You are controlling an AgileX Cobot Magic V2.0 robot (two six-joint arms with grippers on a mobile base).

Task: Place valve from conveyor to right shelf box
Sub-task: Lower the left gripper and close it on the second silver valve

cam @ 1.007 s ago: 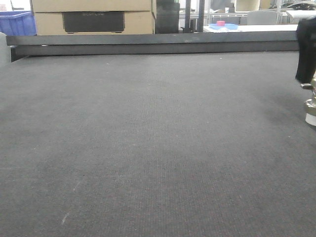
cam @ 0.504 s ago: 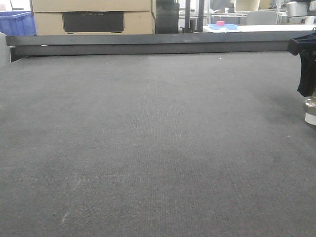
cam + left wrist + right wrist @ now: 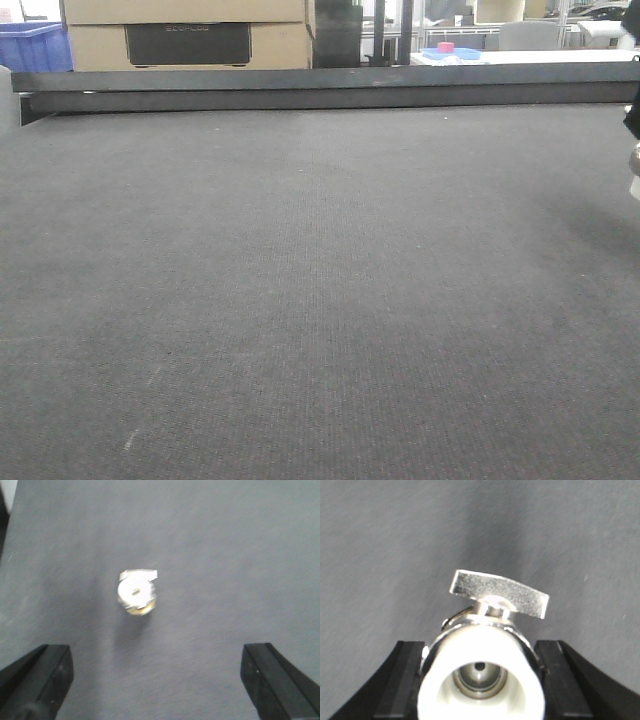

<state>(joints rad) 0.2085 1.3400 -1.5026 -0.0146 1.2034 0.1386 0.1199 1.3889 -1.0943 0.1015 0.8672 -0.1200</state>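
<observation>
My right gripper (image 3: 480, 677) is shut on a silvery valve (image 3: 485, 630). Its white-capped end faces the camera and its flat handle (image 3: 500, 593) sticks out above the dark grey conveyor belt (image 3: 380, 555). In the front view only a sliver of this valve (image 3: 634, 162) and the gripper (image 3: 634, 112) shows at the right edge, above the belt (image 3: 300, 280). My left gripper (image 3: 158, 680) is open and empty above the belt. A blurred silvery valve (image 3: 136, 592) lies on the belt ahead of it, slightly left of centre. The right shelf is out of view.
A black metal rail (image 3: 300, 90) edges the belt's far side. Behind it stand a cardboard box (image 3: 185, 35), a blue bin (image 3: 35, 45) and a white table with a blue tray (image 3: 450, 52).
The right gripper with the valve has risen and shifted right, nearly out of the front view.
</observation>
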